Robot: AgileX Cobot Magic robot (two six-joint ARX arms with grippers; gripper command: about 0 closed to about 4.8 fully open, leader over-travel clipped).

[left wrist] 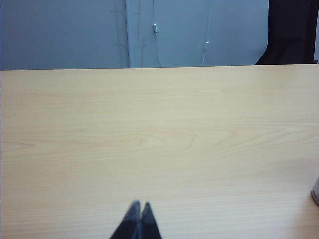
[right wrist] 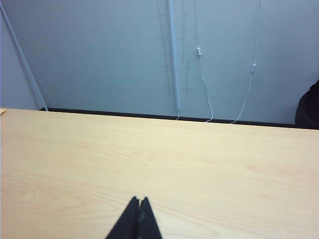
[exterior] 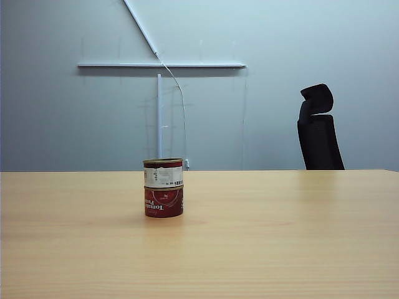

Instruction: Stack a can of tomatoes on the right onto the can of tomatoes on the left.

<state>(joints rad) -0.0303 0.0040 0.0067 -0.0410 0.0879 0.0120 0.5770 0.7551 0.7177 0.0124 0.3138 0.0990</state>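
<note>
Two cans of tomatoes stand stacked on the wooden table point(exterior: 280, 237). The upper can point(exterior: 163, 172) has a white label and a gold rim. It rests on the lower red can point(exterior: 164, 202), whose print reads upside down. No arm shows in the exterior view. In the left wrist view my left gripper point(left wrist: 140, 204) is shut with nothing in it, over bare wood; a sliver of a can point(left wrist: 315, 191) shows at the frame's edge. In the right wrist view my right gripper point(right wrist: 139, 199) is shut and empty above bare table, no can in sight.
A black office chair point(exterior: 319, 131) stands behind the table's far edge at the right. A grey wall with a white rail point(exterior: 162, 65) and hanging cables closes off the back.
</note>
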